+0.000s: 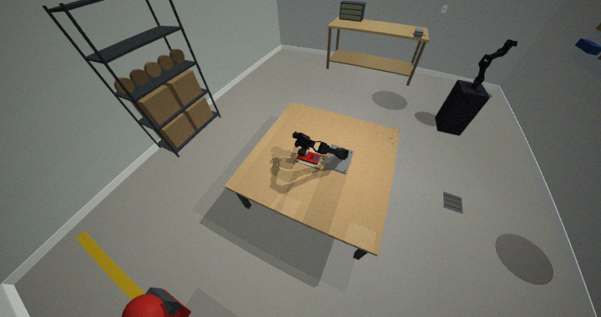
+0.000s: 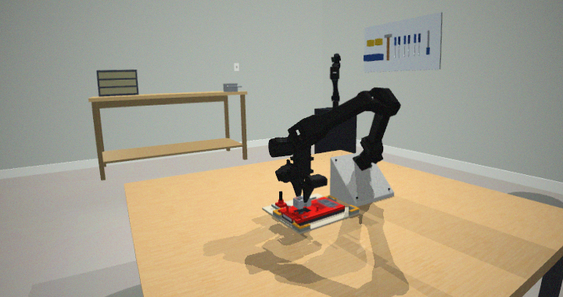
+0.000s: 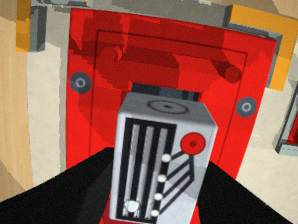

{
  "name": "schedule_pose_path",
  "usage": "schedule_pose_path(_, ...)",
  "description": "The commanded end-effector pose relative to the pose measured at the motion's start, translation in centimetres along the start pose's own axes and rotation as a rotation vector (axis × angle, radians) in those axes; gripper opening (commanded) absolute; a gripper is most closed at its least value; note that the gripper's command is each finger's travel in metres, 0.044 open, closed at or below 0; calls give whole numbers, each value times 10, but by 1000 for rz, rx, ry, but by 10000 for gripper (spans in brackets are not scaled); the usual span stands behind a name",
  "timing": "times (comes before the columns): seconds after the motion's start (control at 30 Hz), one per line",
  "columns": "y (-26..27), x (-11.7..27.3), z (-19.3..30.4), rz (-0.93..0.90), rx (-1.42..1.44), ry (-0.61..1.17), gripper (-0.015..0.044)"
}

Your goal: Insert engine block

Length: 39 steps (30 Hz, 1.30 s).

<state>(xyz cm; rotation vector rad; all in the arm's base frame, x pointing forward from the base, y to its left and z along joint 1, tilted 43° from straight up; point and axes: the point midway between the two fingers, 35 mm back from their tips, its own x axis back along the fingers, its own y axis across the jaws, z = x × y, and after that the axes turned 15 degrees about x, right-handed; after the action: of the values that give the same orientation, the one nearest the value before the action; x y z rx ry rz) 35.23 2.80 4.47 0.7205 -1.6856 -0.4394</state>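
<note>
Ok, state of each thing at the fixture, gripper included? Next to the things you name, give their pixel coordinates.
gripper (image 2: 303, 198) (image 3: 157, 164): shut on the engine block
engine block (image 2: 298, 202) (image 3: 165, 165): held, top face up, not seated
car body (image 2: 328, 209) (image 3: 111, 100): flat on the table's fixture, between yellow corner brackets
opening (image 2: 302, 211) (image 3: 165, 91): unfilled, partly hidden in the wrist view

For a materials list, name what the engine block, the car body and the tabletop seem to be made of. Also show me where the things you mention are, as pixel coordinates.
Engine block (image 2: 298, 202) (image 3: 167, 165): probably light gray plastic, satin; smooth, softly shaded faces, though painted metal is possible.
Car body (image 2: 331, 205) (image 3: 105, 120): likely red plastic; even color, little shine.
Tabletop (image 1: 361, 146) (image 2: 177, 216): wood or wood laminate, matte; tan with fine grain.
</note>
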Motion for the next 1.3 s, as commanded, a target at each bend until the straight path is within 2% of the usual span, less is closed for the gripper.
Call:
schedule_pose_path(0.0,0,-2,1,-6,-7,1,159)
schedule_pose_path(1.27,0,-8,1,-6,-10,1,159)
